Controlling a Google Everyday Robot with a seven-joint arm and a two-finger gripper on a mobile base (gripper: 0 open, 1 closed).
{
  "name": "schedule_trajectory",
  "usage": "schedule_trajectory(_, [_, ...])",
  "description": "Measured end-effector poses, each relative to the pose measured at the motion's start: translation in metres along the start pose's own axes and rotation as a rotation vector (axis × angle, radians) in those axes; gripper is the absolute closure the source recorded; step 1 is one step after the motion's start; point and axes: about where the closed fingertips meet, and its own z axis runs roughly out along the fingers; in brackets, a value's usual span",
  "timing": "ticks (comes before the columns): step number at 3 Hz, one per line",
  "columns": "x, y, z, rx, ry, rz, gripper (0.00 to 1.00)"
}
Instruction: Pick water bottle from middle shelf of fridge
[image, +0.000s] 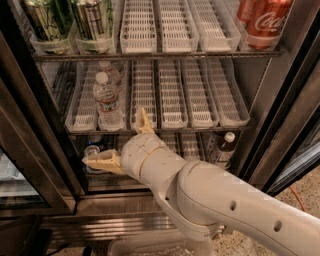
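Observation:
The fridge (280, 115) stands open before me. Its middle shelf (195, 95) holds white slotted lane trays. A clear water bottle (107, 102) with a white cap and a white-and-red label stands at the front of the second lane from the left, with another bottle (114, 72) behind it. My gripper (122, 142) is open, just below and in front of the shelf's front edge, slightly right of the front bottle. One tan finger (144, 121) points up at the shelf edge, the other (102, 162) points left. It holds nothing.
The top rack holds tall green cans (45, 20) at left and red cola cans (262, 20) at right. The bottom rack holds small cans (92, 150) and a brown-liquid bottle with a white cap (222, 150). The glass door (20, 165) hangs open at left.

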Motion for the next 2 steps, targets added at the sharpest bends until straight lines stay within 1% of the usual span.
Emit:
schedule_trajectory(1, [-0.003, 0.0, 0.008, 0.03, -0.013, -0.013, 0.0])
schedule_trajectory(2, [-0.01, 0.002, 0.02, 0.085, -0.034, -0.042, 0.0])
